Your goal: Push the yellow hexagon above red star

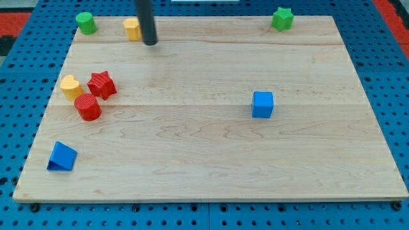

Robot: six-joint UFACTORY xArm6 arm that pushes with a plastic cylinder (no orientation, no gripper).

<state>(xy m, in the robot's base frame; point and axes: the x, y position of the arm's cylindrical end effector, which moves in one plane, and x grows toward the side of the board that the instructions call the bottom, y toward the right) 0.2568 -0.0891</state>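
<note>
The yellow hexagon (131, 29) sits near the top left of the wooden board (211, 160). My tip (150, 43) rests just to the hexagon's right, close beside it or touching. The red star (101, 84) lies at the view's left, well below the hexagon and a little to its left. A yellow block (71, 86) with a rounded, heart-like shape touches the star's left side, and a red cylinder (87, 107) sits just below the star.
A green cylinder (85, 23) stands at the top left corner, left of the hexagon. A green star (282, 18) sits at the top right edge. A blue cube (262, 104) lies right of centre. A blue triangle (62, 156) lies at the bottom left.
</note>
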